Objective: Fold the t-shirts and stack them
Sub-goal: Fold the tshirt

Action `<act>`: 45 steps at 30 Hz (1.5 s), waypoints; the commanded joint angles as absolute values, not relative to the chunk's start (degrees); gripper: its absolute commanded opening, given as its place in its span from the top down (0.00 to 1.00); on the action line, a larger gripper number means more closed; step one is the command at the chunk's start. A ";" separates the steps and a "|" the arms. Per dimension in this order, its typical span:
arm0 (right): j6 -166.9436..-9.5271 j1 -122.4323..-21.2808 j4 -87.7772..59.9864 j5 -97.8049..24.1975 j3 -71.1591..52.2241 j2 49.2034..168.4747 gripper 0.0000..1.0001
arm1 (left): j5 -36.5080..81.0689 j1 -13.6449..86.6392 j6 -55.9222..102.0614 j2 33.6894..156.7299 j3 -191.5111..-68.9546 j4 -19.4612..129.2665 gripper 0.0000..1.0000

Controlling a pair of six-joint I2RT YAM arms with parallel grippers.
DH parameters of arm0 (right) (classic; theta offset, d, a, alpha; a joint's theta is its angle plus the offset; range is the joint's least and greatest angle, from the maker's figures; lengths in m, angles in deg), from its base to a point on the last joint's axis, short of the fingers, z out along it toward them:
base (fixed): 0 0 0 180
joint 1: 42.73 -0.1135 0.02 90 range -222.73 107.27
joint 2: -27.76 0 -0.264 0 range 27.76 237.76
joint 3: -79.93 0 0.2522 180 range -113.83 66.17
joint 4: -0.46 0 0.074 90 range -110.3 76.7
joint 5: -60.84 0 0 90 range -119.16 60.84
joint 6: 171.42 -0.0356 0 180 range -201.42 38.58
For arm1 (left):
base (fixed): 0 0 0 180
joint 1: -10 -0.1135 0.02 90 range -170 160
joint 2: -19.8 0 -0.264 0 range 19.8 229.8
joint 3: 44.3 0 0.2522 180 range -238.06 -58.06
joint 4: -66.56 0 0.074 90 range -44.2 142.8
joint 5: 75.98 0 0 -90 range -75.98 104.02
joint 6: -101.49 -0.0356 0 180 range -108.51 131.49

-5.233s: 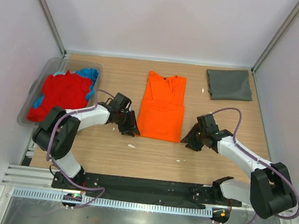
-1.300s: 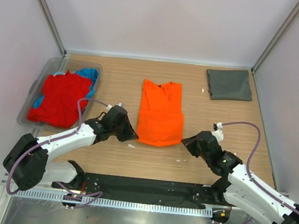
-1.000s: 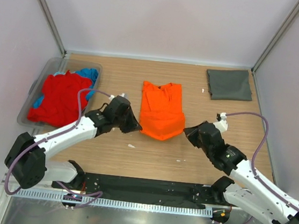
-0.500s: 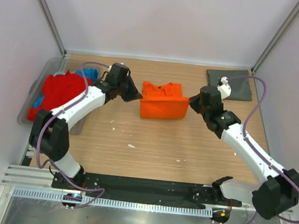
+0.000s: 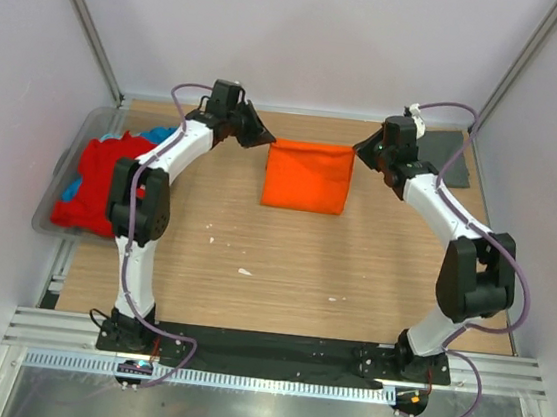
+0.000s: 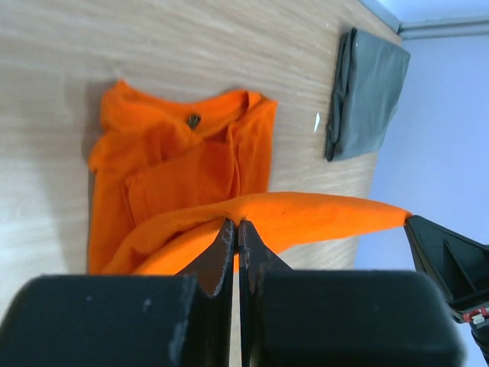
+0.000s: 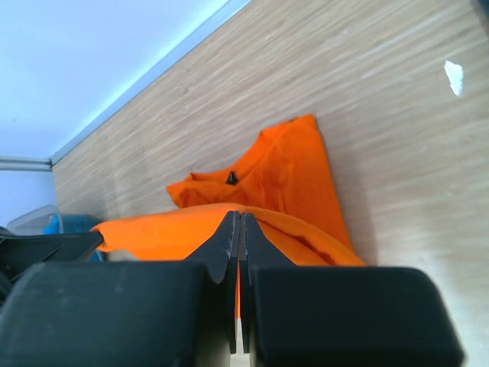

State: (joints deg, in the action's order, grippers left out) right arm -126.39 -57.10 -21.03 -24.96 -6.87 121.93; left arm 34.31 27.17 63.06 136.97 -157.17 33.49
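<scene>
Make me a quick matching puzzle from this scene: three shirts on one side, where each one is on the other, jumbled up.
Things:
1. orange shirt
2. grey shirt
3. red shirt

Places:
A. folded flat at the far right corner of the table
B. heaped in the clear tub on the left
C. in the middle, its edge pinched by the left gripper and the right gripper

Pairs: 1-C, 2-A, 3-B.

Lab cell, white walls point(image 5: 308, 41) (aluminium posts point(image 5: 85, 21))
</scene>
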 commanded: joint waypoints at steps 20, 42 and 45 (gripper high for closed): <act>-112.63 -50.90 -25.34 -47.36 -41.60 155.13 0.57 | 48.29 16.50 68.89 167.64 -188.15 47.44 0.71; -99.97 -50.90 -27.80 -56.32 -15.66 143.51 0.41 | 55.68 19.75 63.52 171.06 -182.59 56.14 0.68; -99.97 -50.90 -27.45 -56.23 -14.52 143.86 0.41 | 54.63 19.49 64.22 173.43 -185.40 55.96 0.69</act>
State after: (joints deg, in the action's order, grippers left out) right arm -101.17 -50.92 -29.86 -54.51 -14.85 144.79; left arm 54.14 20.33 63.00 171.28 -181.68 54.47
